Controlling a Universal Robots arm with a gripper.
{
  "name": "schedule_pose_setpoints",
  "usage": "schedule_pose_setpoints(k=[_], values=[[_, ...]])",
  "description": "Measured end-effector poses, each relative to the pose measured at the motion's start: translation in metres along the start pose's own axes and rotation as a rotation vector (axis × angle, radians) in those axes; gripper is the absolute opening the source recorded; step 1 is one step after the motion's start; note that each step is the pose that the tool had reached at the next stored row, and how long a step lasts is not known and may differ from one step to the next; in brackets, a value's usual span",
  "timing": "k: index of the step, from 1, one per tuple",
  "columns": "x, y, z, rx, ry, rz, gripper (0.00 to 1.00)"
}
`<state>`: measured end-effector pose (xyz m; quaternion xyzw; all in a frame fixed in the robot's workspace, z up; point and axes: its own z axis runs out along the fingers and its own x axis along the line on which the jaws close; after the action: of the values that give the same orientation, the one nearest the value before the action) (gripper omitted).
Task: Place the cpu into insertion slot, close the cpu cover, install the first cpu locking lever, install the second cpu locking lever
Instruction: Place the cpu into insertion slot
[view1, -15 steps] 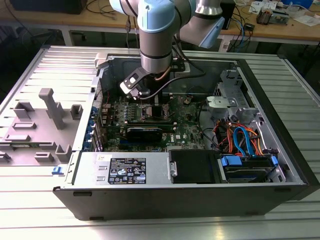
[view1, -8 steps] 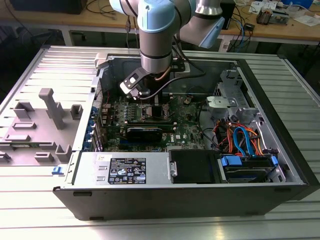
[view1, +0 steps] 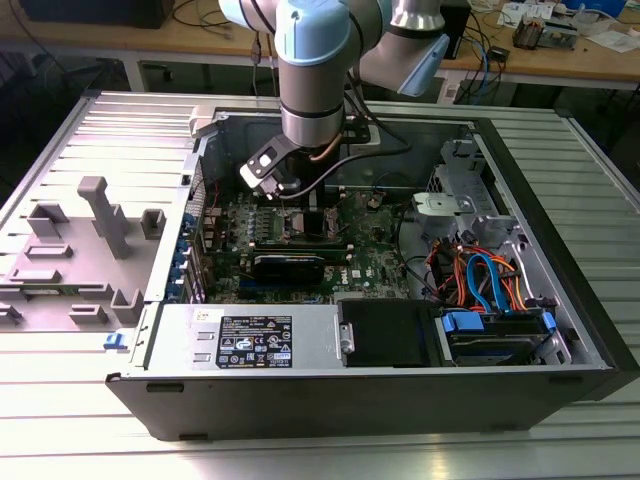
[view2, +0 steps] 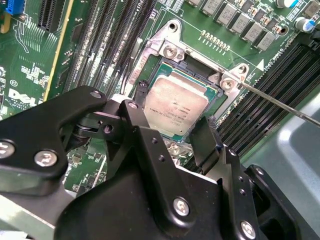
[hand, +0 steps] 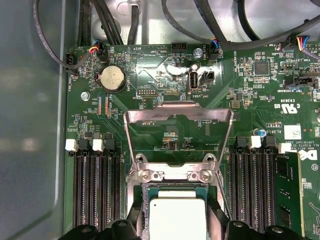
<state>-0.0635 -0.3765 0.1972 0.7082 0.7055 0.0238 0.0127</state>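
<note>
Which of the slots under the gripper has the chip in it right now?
The insertion slot, the square silver-rimmed socket: the cpu lies inside it, grey face up. The memory slots flanking it are long, narrow black strips.

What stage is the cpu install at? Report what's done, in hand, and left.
Done: the cpu looks seated in the insertion slot. In hand: the gripper sits right at the cpu. Left: the cpu cover stands open above the slot, and a locking lever juts out unlatched, so cover and both levers are not yet done.
</note>
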Motion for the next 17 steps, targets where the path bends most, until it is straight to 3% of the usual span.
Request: schedule_pose_setpoints(k=[3, 4, 7, 17], values=[[0.0000, 0.0000, 0.0001, -0.0001, 0.0000, 0.000, 0.63], [0.0000, 0.0000, 0.0001, -0.0001, 0.0000, 0.000, 0.69], [0.0002, -0.0001, 0.0002, -0.0002, 0.0036, 0.000, 0.69], [0.0008, 0.0001, -0.0015, -0.0002, 0.0039, 0.000, 0.69]])
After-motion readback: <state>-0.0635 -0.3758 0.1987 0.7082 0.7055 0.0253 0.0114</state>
